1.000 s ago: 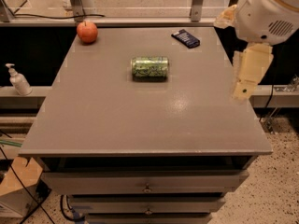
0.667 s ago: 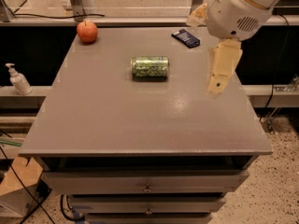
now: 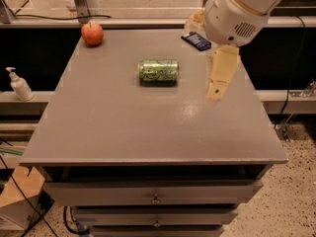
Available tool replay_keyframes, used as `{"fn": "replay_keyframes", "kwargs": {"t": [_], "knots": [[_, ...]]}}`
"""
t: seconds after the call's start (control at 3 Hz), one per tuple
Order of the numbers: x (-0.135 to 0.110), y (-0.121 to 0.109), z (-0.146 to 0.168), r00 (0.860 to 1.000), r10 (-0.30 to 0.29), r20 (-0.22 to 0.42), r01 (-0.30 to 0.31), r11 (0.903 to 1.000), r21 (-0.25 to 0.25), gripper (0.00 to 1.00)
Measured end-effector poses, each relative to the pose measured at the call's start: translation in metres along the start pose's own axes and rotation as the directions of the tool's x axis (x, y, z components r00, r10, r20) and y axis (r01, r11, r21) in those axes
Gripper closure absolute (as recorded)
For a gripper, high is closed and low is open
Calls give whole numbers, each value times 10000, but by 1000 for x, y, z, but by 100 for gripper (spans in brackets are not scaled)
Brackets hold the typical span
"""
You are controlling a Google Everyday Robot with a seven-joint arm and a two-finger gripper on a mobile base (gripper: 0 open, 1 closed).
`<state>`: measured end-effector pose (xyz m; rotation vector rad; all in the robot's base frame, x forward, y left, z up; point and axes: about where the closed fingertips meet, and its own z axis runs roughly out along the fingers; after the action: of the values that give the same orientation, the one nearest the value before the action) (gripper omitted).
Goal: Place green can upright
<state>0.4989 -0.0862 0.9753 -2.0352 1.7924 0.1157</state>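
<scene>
The green can (image 3: 158, 71) lies on its side on the grey table (image 3: 123, 127), a little behind the middle, with its long axis running left to right. My gripper (image 3: 217, 85) hangs below the big white arm housing (image 3: 237, 14) over the table's right part. It is to the right of the can and a little nearer the camera, apart from it and not touching it. Nothing shows in the gripper.
A red apple (image 3: 92, 33) sits at the table's back left corner. A dark blue flat packet (image 3: 196, 40) lies at the back right, partly under the arm. A soap dispenser (image 3: 19, 85) stands on a ledge to the left. Drawers (image 3: 155, 199) are below the tabletop.
The arm and gripper have moved left, from beyond the table's right edge to over its right part, closer to the can. The can, apple and packet have not moved.
</scene>
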Motion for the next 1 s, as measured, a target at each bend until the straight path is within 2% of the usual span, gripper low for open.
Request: {"fn": "replay_keyframes", "kwargs": {"t": [0.67,1.0], "knots": [[-29,-47,44,9977,-552,388,555,9984,-67,0],[-35,-72,68,9980,-519,350,523,9986,-94,0]]}}
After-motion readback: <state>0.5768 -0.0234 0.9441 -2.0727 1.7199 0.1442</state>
